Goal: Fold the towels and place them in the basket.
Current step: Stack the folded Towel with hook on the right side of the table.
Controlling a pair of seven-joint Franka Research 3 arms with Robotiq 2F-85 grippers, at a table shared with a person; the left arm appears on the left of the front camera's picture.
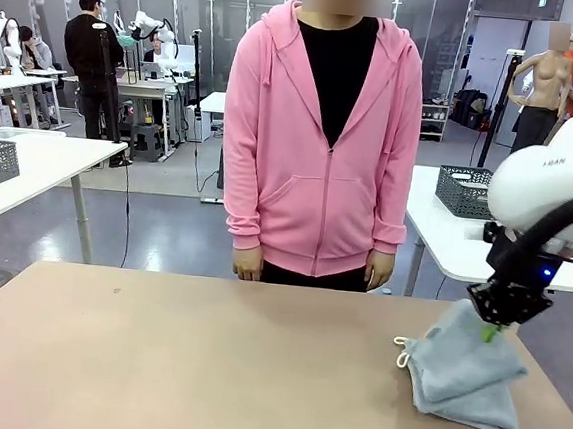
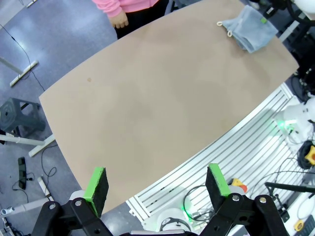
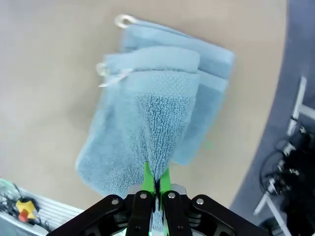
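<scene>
A large, bright lab room stretched behind the scene, with white side tables, dark mesh baskets on them, and people working at other tables far back. A wide tan tabletop (image 1: 204, 358) filled the lower half of the front view, its surface mostly bare. At the far edge, at twelve o'clock, a person in a pink zip hoodie (image 1: 317, 147) over a black top stood facing the robot, both arms hanging down, hands at the tabletop's edge.

The white right arm (image 1: 560, 183) came in from about two o'clock and reached down toward the tabletop's four o'clock area. There lay the towels (image 1: 463, 376), pale blue-grey terry cloth, stacked one on another in a folded pile, with a small white loop at the nine o'clock side of the pile in the front view. In the right wrist view two loops showed at the far corners of the stack.

The right tool (image 3: 156, 183) was clenched on a pinched-up ridge of the top towel (image 3: 157, 118), its green pads pressed together with cloth between them, and the fabric rose in a peak toward the fingers.

The left tool (image 2: 157, 184) hung high above the tabletop's near edge, its jaws released and spread wide, green pads well apart, holding nothing. From it, the towels appeared at roughly one o'clock, far across the tabletop.
</scene>
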